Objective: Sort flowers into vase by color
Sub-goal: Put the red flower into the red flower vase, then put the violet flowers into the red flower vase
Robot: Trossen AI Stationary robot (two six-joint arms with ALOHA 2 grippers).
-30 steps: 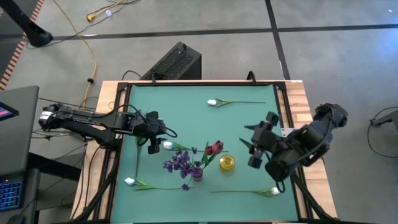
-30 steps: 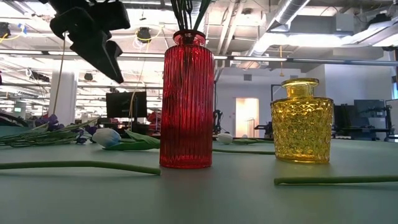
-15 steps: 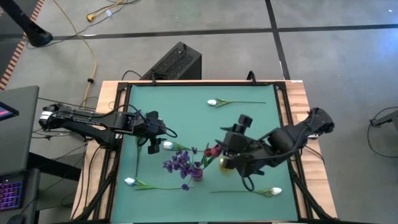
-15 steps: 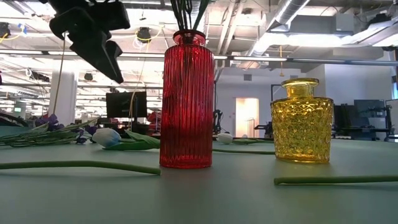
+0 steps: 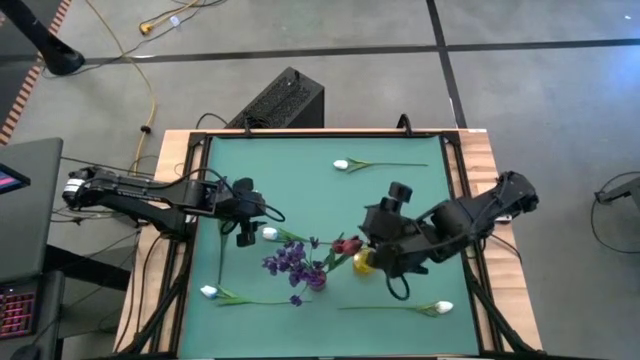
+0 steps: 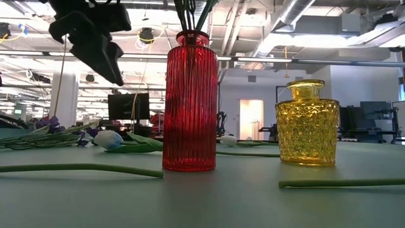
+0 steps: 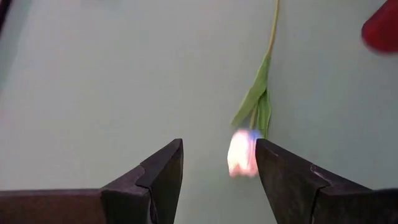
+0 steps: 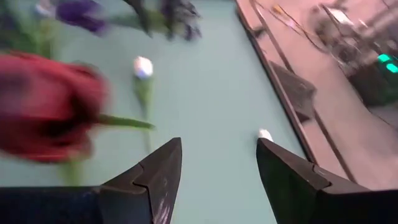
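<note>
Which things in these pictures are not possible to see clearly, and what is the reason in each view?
- Yellow vase: in the high view the right claw covers part of it.
- Red vase: in the low view the top edge cuts off its stems and blooms.
- Red bloom: motion-blurred in the right wrist view.
- White bud under the left claw: blurred in the left wrist view.

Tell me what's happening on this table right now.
Two robot arms are sorting artificial flowers into vases. The red vase already holds purple and maroon blooms; the yellow vase beside it looks empty. The left gripper hovers open over a white flower lying on the green mat. The right gripper is open near the vases. Three other white flowers lie loose on the mat.
</note>
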